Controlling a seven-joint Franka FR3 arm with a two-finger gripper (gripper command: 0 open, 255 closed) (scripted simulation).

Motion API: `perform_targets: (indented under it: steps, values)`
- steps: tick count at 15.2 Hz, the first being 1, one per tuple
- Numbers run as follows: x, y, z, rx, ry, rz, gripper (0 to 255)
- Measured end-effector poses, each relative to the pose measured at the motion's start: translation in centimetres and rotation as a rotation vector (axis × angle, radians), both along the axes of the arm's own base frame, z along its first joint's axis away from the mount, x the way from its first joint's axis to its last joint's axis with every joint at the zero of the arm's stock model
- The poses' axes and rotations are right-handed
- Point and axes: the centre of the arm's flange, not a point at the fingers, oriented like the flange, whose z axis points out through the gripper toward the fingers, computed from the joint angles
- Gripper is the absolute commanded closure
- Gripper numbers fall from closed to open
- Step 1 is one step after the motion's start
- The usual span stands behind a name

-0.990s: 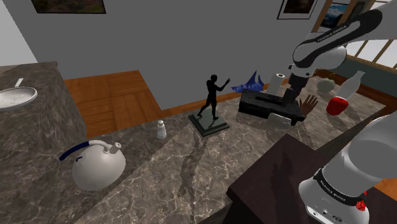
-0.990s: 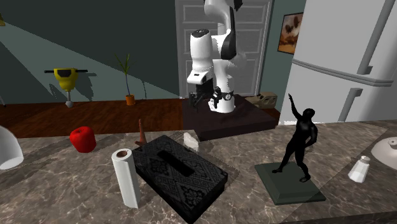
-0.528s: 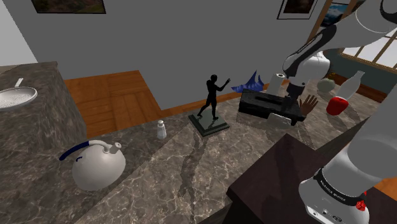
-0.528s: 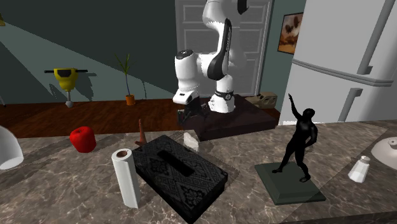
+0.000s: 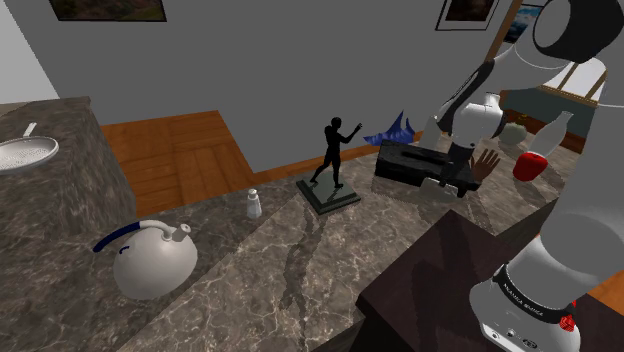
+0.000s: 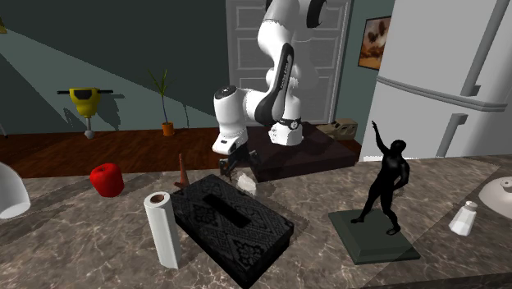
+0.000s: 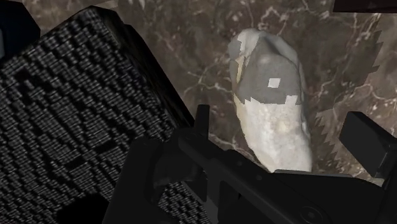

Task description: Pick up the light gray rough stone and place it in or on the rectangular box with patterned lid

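Fingers [image 7: 366, 140] wide apart astride stone [image 7: 273, 108] in wrist view, untouched, pale, lumpy, rough, just beside black patterned box [image 7: 70, 114]

You'll find the stone [image 6: 245, 181] pale and off-white, rough and lumpy, longer than it is wide, with a greyer shade over one end. It lies flat on the dark marbled surface [image 6: 312, 193], just beside a far corner of the box [image 6: 234, 223], with a narrow strip of bare surface between them. The box is black, long and low, lying flat, its lid finely patterned with a slot along the middle.
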Motion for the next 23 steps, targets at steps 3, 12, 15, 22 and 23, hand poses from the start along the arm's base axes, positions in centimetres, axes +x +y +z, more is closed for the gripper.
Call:
perform_targets:
  steps: [3, 12, 15, 22, 23]
  values:
    - [-0.3, 0.3, -1.9, 0.000, 0.000, 0.000, 0]
    - [-0.4, 0.4, -2.4, 0.000, 0.000, 0.000, 255]
    - [-0.4, 0.4, -2.4, 0.000, 0.000, -0.001, 255]
    - [-0.4, 0.4, -2.2, 0.000, 0.000, -0.001, 255]
    - [-0.4, 0.4, -1.9, 0.000, 0.000, 0.000, 255]
